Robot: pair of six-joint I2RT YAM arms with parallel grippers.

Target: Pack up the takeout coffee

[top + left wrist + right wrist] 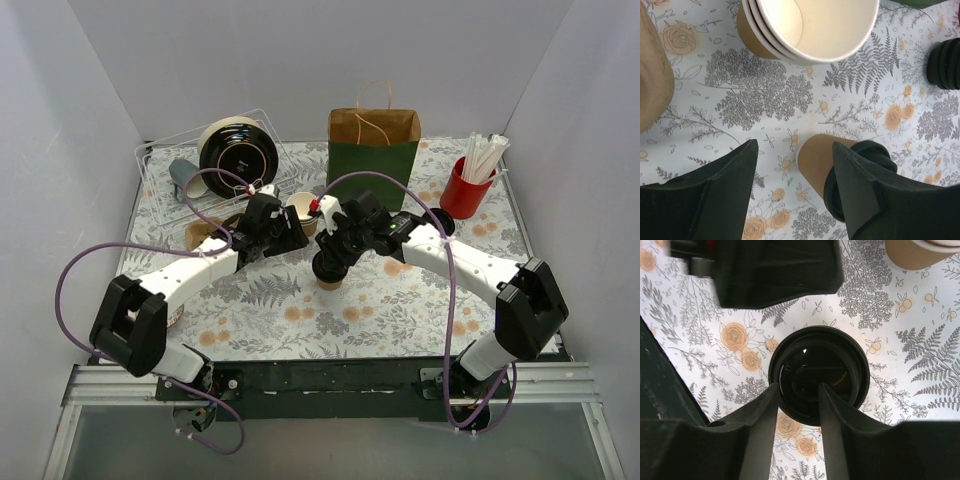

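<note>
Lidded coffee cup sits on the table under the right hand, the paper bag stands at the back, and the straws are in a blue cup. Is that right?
No: the top external view shows the straws in a red cup, not blue. The rest holds: lidded coffee cup on the table under the right hand, paper bag at the back.

The right end effector (pixel 334 257) is directly over the takeout coffee (pixel 329 279).

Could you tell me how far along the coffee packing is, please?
Done: the black lid sits on the takeout coffee. In hand: the right gripper is over the lid, the left gripper open beside the cup. Left: the cup stands on the table, outside the paper bag.
</note>
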